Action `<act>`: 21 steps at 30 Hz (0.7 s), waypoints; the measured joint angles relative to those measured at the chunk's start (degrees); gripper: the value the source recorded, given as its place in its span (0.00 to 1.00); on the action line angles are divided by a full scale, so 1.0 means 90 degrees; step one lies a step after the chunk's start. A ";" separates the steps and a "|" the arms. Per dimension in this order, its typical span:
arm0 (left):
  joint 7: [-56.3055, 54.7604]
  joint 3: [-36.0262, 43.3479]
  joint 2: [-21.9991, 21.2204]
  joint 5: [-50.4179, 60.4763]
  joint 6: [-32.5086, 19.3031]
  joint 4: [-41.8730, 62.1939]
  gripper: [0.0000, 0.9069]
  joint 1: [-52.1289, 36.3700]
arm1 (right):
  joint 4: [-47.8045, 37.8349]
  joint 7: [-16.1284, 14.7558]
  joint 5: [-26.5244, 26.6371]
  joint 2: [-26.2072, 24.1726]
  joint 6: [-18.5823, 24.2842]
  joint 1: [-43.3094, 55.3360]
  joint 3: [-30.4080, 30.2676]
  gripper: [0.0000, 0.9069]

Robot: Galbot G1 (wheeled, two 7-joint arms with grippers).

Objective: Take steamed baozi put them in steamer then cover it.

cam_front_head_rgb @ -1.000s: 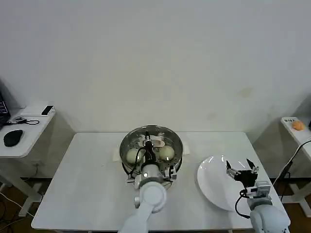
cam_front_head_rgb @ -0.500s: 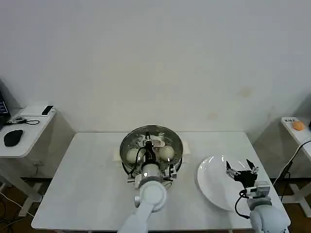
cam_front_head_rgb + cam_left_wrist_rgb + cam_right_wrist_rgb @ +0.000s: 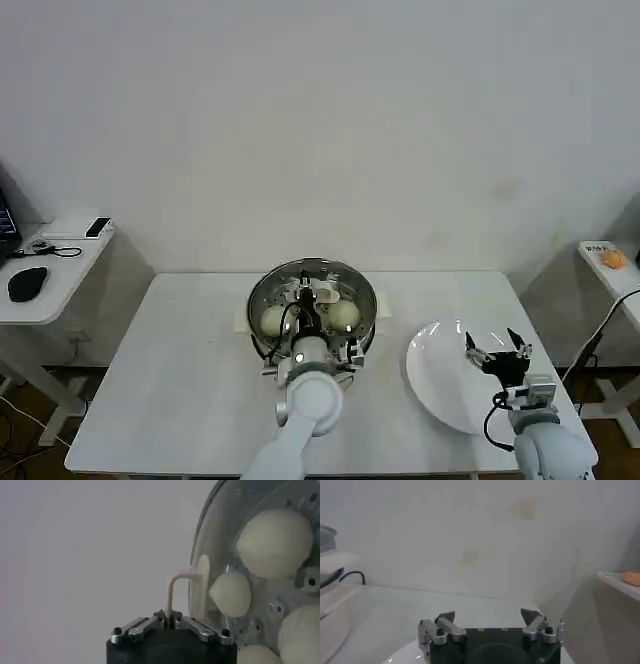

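The steamer (image 3: 371, 318) stands mid-table with the glass cover (image 3: 322, 273) lying on it. Through the glass I see steamed baozi (image 3: 272, 320) (image 3: 343, 315). My left gripper (image 3: 305, 300) reaches over the steamer's near side and is shut on the cover's cream bar handle (image 3: 187, 585). In the left wrist view the left gripper (image 3: 169, 616) pinches one leg of the handle, and several baozi (image 3: 275, 542) (image 3: 230, 594) show behind the cover's glass (image 3: 215, 515). My right gripper (image 3: 497, 350) hovers open over a white plate (image 3: 435, 385), and in its own wrist view the right gripper (image 3: 490, 616) holds nothing.
The white table (image 3: 180, 370) has bare room to the left of the steamer. A side desk (image 3: 50, 275) with a mouse stands at the far left. A small shelf (image 3: 610, 265) with an orange thing is at the far right.
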 measured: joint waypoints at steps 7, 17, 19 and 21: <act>0.0074 0.0005 -0.0003 -0.0045 -0.0001 -0.0128 1.00 0.0047 | -0.0032 0.0001 -0.0035 0.0023 0.0022 0.0004 0.0008 1.00; 0.0100 0.0017 0.0019 -0.0016 0.0000 -0.0369 1.00 0.0194 | -0.0080 0.0000 -0.0084 0.0044 0.0063 0.0015 0.0007 1.00; 0.0133 0.0034 0.0027 -0.0016 -0.0001 -0.0428 1.00 0.0224 | -0.0083 0.0000 -0.0087 0.0045 0.0064 0.0017 0.0005 1.00; 0.0153 0.0045 0.0032 -0.0018 -0.0001 -0.0484 1.00 0.0267 | -0.0087 -0.0002 -0.0089 0.0043 0.0065 0.0016 -0.0002 1.00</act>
